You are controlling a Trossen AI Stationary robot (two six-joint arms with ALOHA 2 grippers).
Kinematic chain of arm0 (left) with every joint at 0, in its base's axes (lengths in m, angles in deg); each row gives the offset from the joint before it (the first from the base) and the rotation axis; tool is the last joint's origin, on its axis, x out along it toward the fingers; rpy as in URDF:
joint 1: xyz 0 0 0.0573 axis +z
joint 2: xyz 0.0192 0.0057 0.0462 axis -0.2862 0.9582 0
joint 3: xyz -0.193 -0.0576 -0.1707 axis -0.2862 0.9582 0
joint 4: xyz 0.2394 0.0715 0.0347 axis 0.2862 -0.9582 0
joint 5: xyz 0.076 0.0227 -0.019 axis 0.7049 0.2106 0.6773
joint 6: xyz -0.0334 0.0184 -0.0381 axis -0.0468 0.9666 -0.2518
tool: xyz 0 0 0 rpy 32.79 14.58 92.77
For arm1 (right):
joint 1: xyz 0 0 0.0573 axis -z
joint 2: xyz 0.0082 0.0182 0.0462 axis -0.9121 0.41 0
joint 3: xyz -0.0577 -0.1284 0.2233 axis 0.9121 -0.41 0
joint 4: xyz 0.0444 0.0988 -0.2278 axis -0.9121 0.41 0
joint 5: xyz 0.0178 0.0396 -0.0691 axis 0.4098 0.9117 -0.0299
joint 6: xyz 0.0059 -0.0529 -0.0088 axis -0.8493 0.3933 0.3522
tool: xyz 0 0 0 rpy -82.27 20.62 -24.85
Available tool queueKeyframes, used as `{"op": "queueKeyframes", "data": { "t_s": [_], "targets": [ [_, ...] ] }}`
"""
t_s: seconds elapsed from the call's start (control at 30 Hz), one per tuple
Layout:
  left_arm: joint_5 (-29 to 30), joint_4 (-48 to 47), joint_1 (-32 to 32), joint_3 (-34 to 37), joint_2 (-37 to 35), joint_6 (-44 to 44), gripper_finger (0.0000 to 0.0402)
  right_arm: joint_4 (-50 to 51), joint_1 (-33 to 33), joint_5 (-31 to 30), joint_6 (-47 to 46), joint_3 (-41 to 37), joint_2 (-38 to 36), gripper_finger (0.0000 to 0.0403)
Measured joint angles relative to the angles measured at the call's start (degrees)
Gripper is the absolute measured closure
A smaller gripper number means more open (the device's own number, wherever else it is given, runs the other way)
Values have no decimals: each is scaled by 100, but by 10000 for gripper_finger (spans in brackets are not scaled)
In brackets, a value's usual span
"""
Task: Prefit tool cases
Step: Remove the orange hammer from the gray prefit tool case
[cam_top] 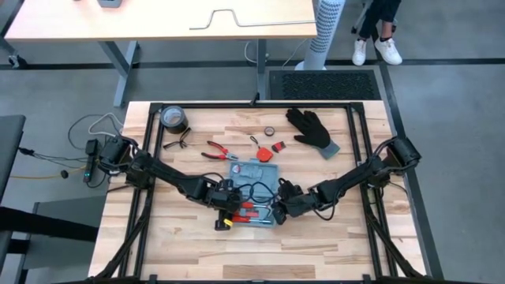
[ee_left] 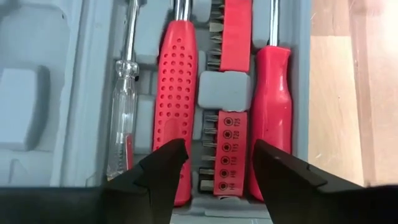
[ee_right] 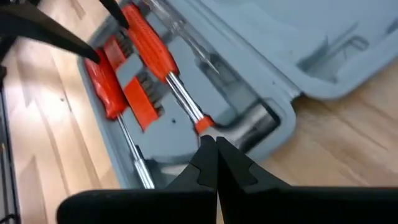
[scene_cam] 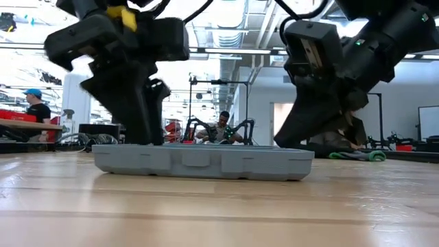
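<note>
High view: we see the tool case lying open near the middle of the bench, left gripper at its near left, right gripper at its near right. A black glove and tape roll lie far back.

Low view: both grippers stand over the case.

Left wrist view: we note spread fingers above a red screwdriver and bit holder.

Right wrist view: fingers pressed together, over the case's tray.
</note>
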Motion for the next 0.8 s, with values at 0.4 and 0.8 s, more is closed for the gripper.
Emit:
{"op": "queueKeyframes", "data": {
  "t_s": [0.4, 0.8],
  "targets": [
    [177, -193, 153, -47, 0, 597, 210, -769, 12, 358, -428, 48, 731, 403],
    [-166, -897, 229, -37, -5, 1137, 210, -807, 13, 400, -511, 36, 813, 403]
  ]
}}
